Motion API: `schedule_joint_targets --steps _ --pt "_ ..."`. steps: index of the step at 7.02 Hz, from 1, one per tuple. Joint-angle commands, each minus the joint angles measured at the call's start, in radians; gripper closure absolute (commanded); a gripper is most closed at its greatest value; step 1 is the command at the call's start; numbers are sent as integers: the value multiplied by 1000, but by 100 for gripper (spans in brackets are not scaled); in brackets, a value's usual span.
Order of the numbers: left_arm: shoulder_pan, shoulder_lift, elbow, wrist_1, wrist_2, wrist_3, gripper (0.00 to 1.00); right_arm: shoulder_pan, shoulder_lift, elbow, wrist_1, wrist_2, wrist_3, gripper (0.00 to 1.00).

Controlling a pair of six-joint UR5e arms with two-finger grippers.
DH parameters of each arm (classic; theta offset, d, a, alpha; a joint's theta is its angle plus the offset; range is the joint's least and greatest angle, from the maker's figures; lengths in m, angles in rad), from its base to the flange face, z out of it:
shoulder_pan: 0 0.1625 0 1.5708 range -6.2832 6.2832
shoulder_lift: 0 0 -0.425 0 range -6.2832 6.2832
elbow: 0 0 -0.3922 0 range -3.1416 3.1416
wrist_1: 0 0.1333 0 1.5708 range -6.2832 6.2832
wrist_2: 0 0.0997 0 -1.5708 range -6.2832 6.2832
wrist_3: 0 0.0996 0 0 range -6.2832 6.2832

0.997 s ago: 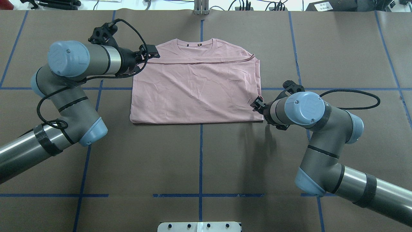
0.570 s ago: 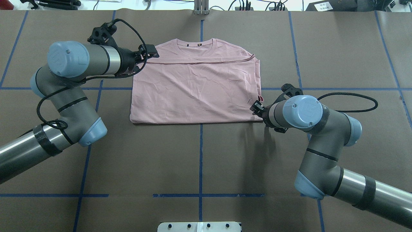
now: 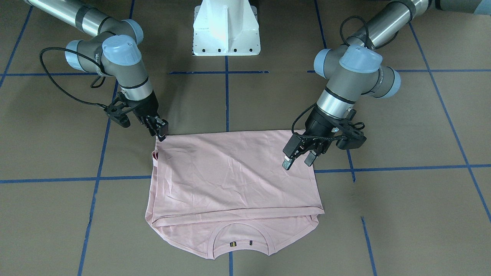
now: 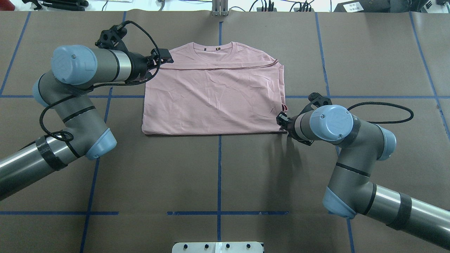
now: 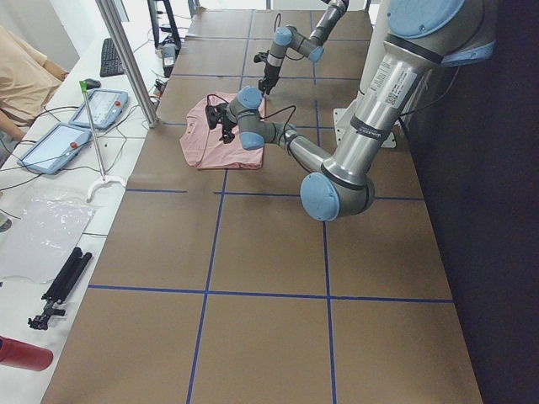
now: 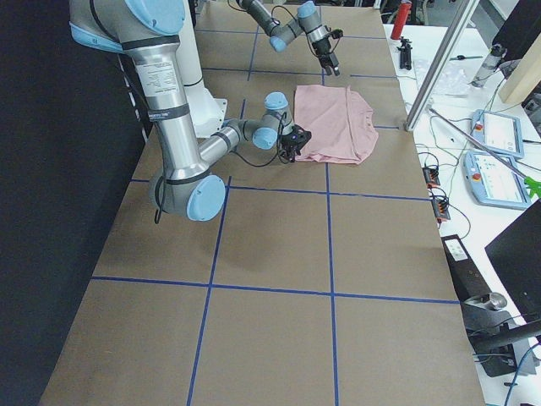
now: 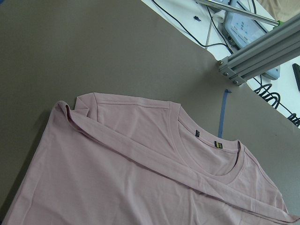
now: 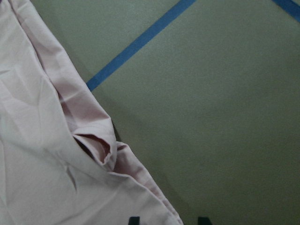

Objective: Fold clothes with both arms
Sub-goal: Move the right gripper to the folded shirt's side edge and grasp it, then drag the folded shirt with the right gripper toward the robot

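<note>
Brown, perhaps paper-covered table point(image 4: 158, 175), blue gridlines point(image 4: 219, 168)

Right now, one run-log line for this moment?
T-shirt: folded, plain side up | left hand: open, raised over shirt's left edge | right hand: closing, at robot-side corner

T-shirt point(image 4: 214, 98): one, pale pink, plain side up, folded rectangular, collar farthest from me, flat between my left arm point(image 4: 81, 70) and right arm point(image 4: 337, 130).
</note>
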Motion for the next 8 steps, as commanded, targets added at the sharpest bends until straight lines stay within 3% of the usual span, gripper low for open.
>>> schedule_joint_targets --steps 1,5,8 --pt "0 1 -5 1 0 -12 0 -1 -3 1 1 2 0 100" --pt "0 1 -6 1 0 -14 0 0 -65 88 3 8 -2 100" --pt "2 -2 -20 1 -3 -41 0 -17 -219 278 1 62 32 100"
